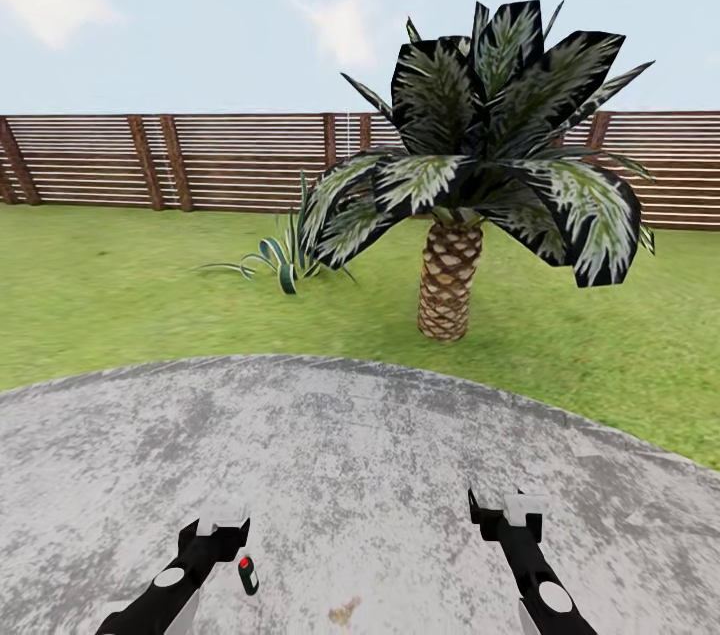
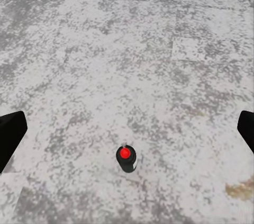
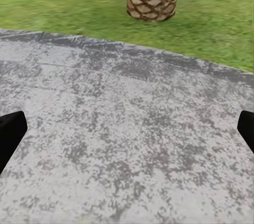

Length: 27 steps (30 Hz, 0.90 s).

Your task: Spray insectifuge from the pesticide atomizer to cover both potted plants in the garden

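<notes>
— Grey mottled paving of the round patio (image 1: pixel 360 455) underfoot, green lawn (image 1: pixel 110 305) beyond, brown slatted fence (image 1: pixel 200 160) at the back. Anything of the task in sight?

— Yes: pesticide atomizer (image 1: pixel 247 576) standing upright on the paving, small, dark, red-tipped. Sits just beside the left gripper (image 1: pixel 222 522), toward the robot's middle, near the head view's lower edge. From the left wrist, seen from above: red cap facing the camera, atomizer (image 2: pixel 126 159) on the stone between the two dark fingers (image 2: pixel 10 136), touching neither.

— Grippers?

— Left spread wide, holding nothing. Right gripper (image 1: pixel 507 505) likewise spread wide and empty, hovering over bare paving well apart from the bottle.

— And the plants to be sprayed?

— Only a big palm (image 1: pixel 470 165) and a striped long-leaved agave (image 1: pixel 283 257) on the lawn; neither counts as one of the small potted ones.

— Step in hand, then?

— By the look of it, the pick-up, not yet done. Next move likely: lower the left gripper, centre the bottle between the fingers, close on the body below the red tip. Slim and upright, so easily knocked over by an off-centre approach.
</notes>
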### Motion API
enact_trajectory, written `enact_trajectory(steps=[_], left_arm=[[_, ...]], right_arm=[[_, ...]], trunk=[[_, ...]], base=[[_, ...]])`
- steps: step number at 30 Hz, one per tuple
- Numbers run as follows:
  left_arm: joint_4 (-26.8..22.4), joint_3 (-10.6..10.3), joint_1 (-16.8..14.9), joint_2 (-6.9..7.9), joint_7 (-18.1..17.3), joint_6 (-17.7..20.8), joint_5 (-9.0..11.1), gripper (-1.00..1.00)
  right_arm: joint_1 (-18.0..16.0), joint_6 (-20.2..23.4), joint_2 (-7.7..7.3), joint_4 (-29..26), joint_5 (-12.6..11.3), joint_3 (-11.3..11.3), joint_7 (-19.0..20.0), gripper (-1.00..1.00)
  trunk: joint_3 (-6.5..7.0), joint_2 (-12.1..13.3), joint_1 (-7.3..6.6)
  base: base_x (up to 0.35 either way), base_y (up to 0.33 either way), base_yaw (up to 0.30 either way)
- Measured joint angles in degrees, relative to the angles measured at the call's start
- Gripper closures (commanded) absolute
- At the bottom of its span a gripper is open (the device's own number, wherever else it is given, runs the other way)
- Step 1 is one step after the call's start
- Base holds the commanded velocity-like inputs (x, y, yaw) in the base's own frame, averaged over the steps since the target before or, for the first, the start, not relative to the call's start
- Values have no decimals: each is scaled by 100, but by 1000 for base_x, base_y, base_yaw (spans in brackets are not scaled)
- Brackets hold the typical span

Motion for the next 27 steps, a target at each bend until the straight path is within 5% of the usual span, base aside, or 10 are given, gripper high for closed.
enact_trajectory(steps=[27], left_arm=[[3,22,0,10,3,0,0,-100]], right_arm=[[0,0,1,0,4,1,-10,-100]], trunk=[[-543,-1083,593]], base=[[0,0,0]])
